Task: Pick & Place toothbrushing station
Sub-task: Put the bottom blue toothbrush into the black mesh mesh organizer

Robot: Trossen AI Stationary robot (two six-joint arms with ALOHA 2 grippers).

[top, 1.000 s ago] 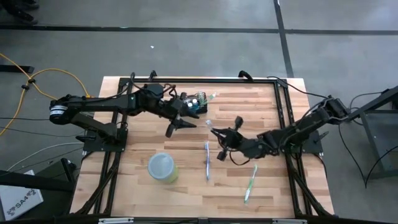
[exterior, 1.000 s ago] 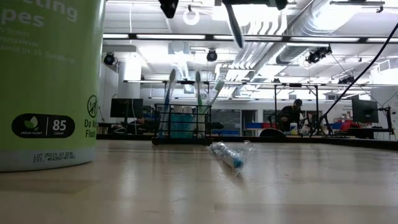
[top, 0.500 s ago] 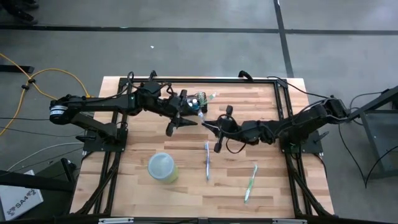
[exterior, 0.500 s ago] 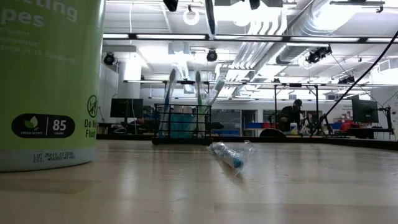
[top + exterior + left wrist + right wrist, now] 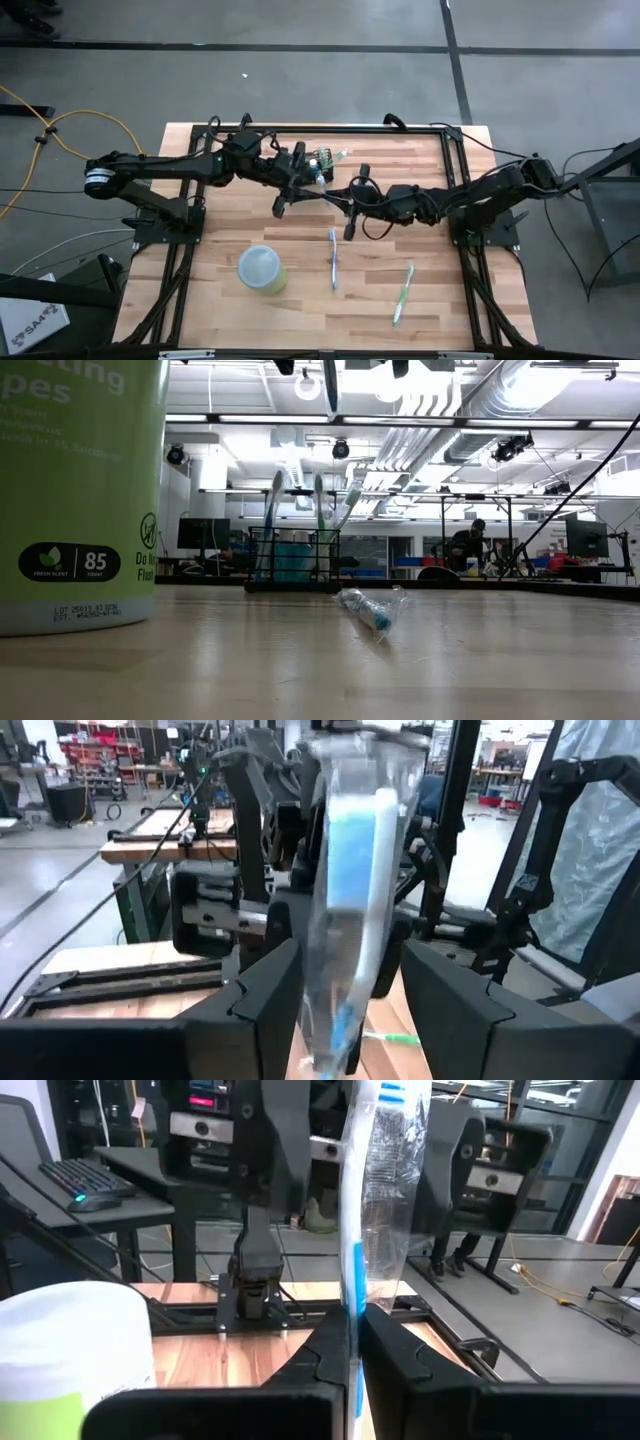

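Wrapped toothbrush (image 5: 375,1200) is pinched by right gripper (image 5: 350,208) mid-bench, between spread left gripper (image 5: 283,202) fingers. Wire-mesh toothbrushing station (image 5: 318,165) sits near far edge. Risk: wrapper slips during handover, brush is dropped.

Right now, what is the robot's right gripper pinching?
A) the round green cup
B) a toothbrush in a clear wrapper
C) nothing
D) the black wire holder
B: in the right wrist view the right gripper is shut on a wrapped toothbrush, held between both arms over the table.
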